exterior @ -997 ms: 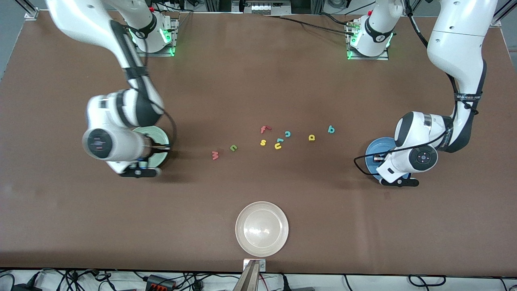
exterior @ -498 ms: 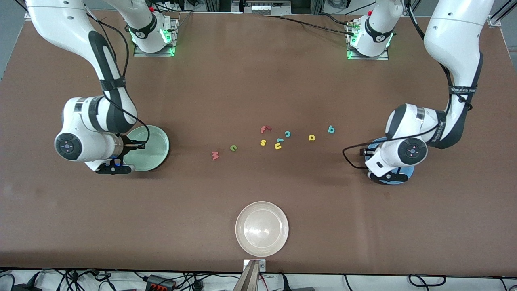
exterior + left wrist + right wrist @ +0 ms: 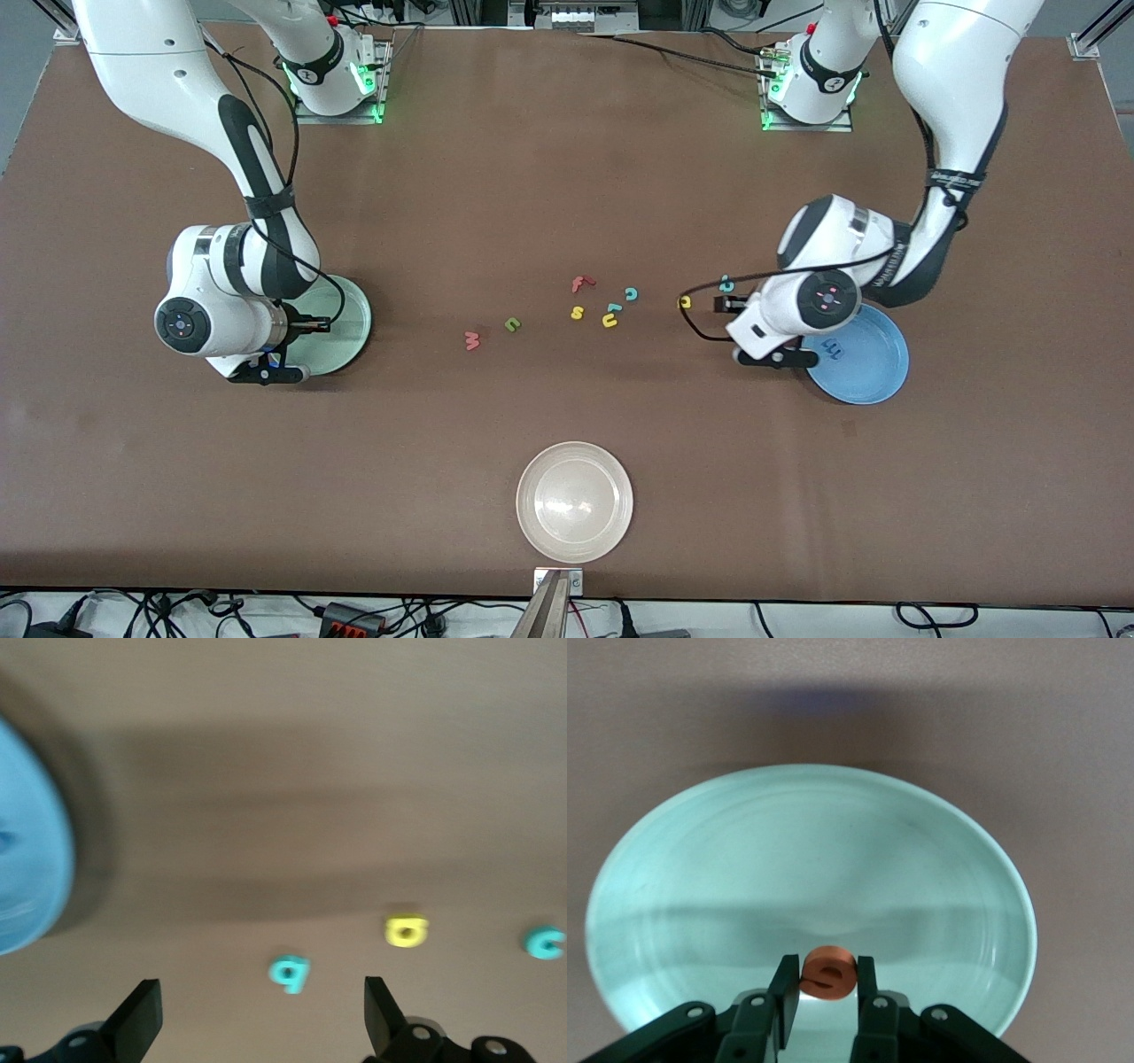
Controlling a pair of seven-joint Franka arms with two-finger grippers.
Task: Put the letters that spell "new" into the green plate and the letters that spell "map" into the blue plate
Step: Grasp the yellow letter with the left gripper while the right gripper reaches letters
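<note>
**Orange "e" held over green plate as blue "m" lies in blue plate**

The right tool (image 3: 824,992) hangs over the green plate (image 3: 350,306) at the right arm's end of the desk (image 3: 567,177), its fingers clamped on the orange "e" (image 3: 827,972). The left tool (image 3: 257,1028), fingers spread wide apart and holding nothing, is over bare desk just beside the blue plate (image 3: 873,372), above the teal "p" (image 3: 290,973) and the yellow "a" (image 3: 407,931). The blue "m" (image 3: 831,346) lies inside the blue plate, near the rim on the side toward the middle of the desk. The yellow "a" and teal "p" lie on the desk between that plate and the central scatter of letters. The pinkish-red "w" (image 3: 472,339) and dark green "n" (image 3: 513,324) sit on the desk, well apart from the green plate, toward the middle. Clustered at the centre are the red "f" (image 3: 580,283), yellow "s" (image 3: 577,312), yellow "u" (image 3: 609,321) and teal "c" (image 3: 631,293). A whitish-beige plate (image 3: 575,501) rests nearest the front camera.
</note>
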